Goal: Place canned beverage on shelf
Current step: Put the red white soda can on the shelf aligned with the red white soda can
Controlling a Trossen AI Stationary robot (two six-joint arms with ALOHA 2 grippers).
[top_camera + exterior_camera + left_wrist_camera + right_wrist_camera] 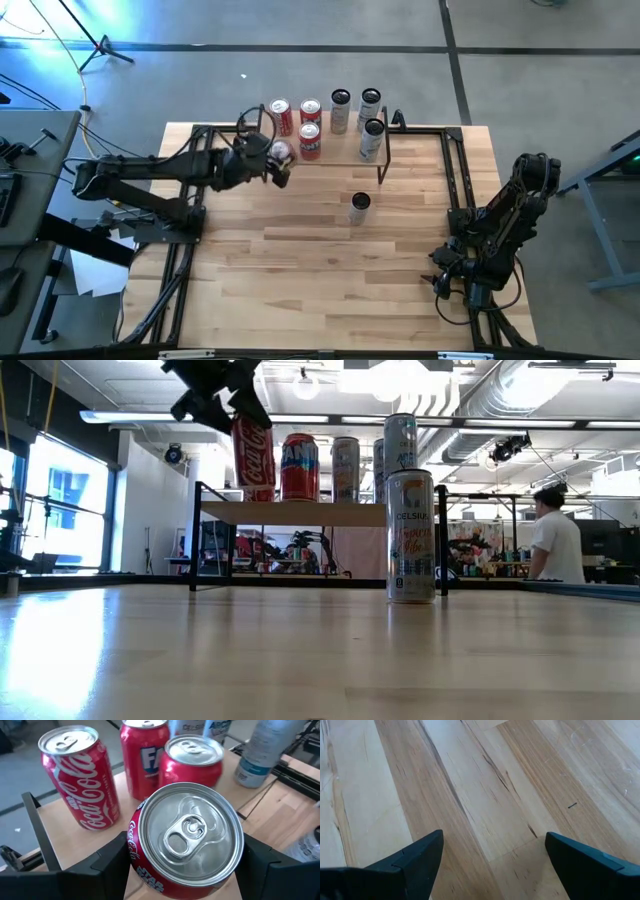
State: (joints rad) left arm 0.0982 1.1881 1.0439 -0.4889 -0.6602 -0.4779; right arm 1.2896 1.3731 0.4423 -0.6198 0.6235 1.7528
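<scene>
Nearest the low camera stands a slim white Celsius can [411,536], upright on the wooden tabletop [300,260], alone and well in front of the shelf [300,512].

Left gripper [185,855]: fingers pinch a red Coca-Cola can [186,840] by its sides, one finger on each flank. The can bears Star Wars lettering near its rim. In the low view it hangs slightly tilted, its base about level with the shelf's plank; whether it touches the plank cannot be told. In the high view it sits at the shelf's front-left part [279,152].

Shelf contents:
- A second Coca-Cola can [80,777], upright, at the left rear.
- A red Fanta can [143,757] just beside it.
- Another red can [192,760], in front of the Fanta can; also a Fanta.
- Three slim silver-white cans [340,110] [369,106] [372,138] grouped on the right part.

Right gripper [490,860]: parked low at the table's right edge, well apart from the shelf, fingers spread with only bare wood between them.

Background: a person [552,540] in a white shirt stands in the room beyond the table.
</scene>
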